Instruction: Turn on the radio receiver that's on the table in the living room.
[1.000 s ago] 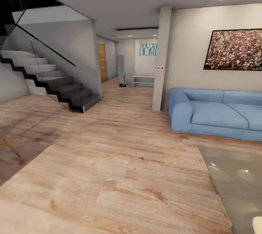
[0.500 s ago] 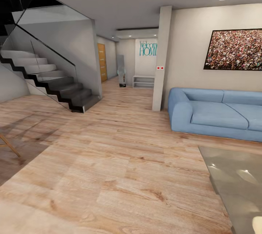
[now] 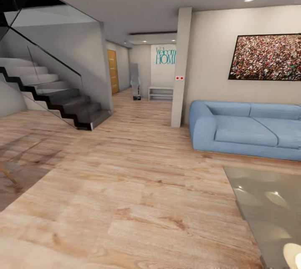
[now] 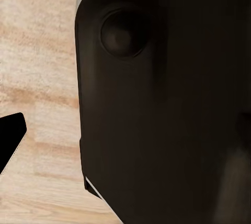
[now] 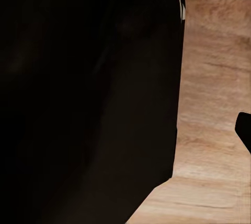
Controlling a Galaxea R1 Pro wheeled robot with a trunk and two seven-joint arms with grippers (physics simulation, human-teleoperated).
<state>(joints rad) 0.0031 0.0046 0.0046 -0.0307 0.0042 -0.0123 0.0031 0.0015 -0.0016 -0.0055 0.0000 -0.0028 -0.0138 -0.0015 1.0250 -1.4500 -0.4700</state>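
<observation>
You're facing the living room's wood floor (image 3: 125, 185), the blue sofa (image 3: 246, 129) against the far wall. The coffee table (image 3: 267, 206) shows one glossy corner; the radio isn't visible on it. Whether either arm's fingers are spread, you cannot tell.

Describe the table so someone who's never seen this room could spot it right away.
Start at the long blue sofa under the framed crowd picture. On the wood floor in front of it sits the table, low and wide. Its glossy grey top mirrors the ceiling lights, unlike anything nearby.
</observation>
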